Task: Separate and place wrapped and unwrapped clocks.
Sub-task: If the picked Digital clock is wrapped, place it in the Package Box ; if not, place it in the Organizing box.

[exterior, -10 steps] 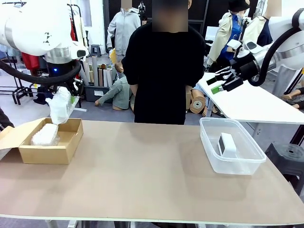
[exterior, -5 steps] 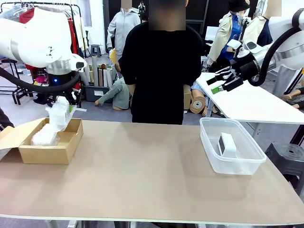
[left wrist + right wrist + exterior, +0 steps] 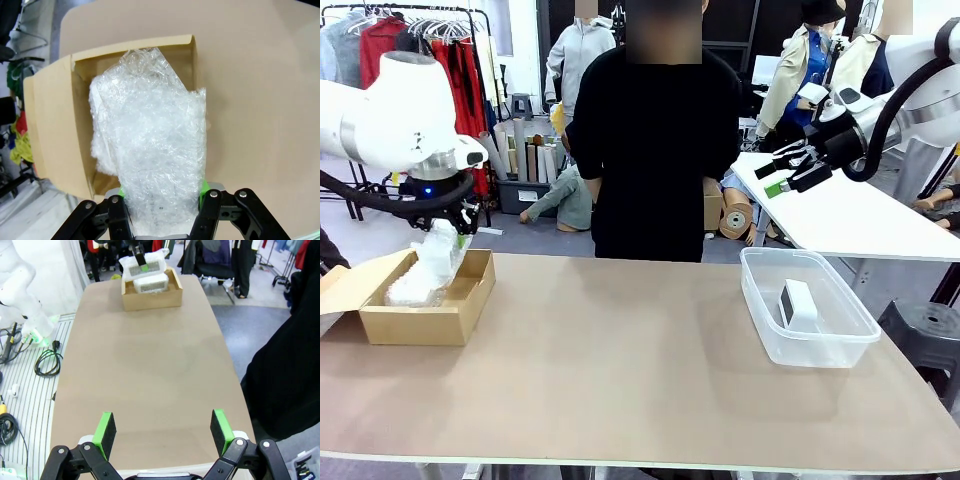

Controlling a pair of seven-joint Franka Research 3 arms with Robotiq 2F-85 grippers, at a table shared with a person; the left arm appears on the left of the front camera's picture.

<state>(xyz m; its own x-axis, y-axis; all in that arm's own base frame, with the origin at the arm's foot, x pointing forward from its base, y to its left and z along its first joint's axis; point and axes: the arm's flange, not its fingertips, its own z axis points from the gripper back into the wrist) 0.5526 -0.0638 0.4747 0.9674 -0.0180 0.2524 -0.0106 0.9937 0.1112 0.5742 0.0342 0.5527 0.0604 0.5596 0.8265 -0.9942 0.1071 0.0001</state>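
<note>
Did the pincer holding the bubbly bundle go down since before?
Yes. The left pincer sank with its bubble-wrap bundle toward the cardboard box.

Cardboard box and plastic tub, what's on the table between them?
Nothing: in the front view, bare tabletop runs from the cardboard box to the plastic tub.

We see a tan table spanning the front view. Directly on it, at its far left, stands an open brown cardboard box. On its right side, towards the far edge, stands a clear plastic tub. The two containers sit well apart.
</note>
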